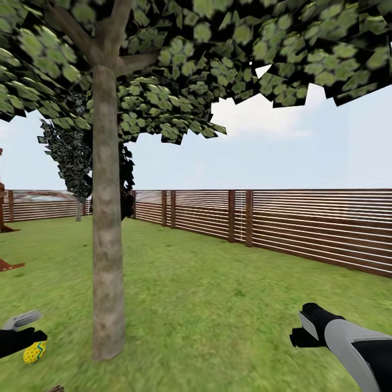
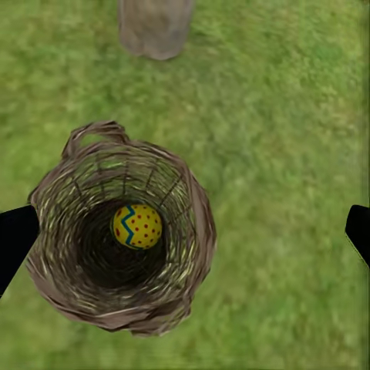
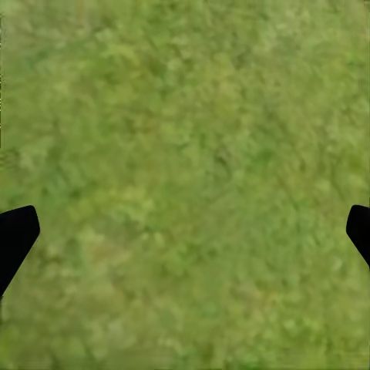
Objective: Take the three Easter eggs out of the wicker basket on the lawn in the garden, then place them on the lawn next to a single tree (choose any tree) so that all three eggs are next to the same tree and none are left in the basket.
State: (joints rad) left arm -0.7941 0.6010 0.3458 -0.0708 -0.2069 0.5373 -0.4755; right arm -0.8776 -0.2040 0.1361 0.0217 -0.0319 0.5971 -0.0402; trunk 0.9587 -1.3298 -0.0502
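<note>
The tree [image 1: 106, 228] rises from the lawn [image 1: 218, 305] left of centre. One Easter egg [image 1: 34, 353] shows low beside the trunk's foot, just under my left gripper [image 1: 27, 329]. In the left wrist view that gripper [image 2: 185, 235] hangs open over the wicker basket [image 2: 54, 262], with nothing between its fingers. A second egg [image 2: 137, 226] lies at the basket's bottom, and the trunk's base [image 2: 154, 27] stands close beyond the basket. My right gripper [image 1: 302, 326] hovers open over bare grass [image 3: 185, 177]. The third egg is out of view.
A brown slat fence [image 1: 305, 228] closes the garden behind and to the right. A dark conical tree [image 1: 76, 158] stands at the far left corner, and a piece of the wooden playset [image 1: 6, 265] shows at the left edge. Open grass stretches right of the trunk.
</note>
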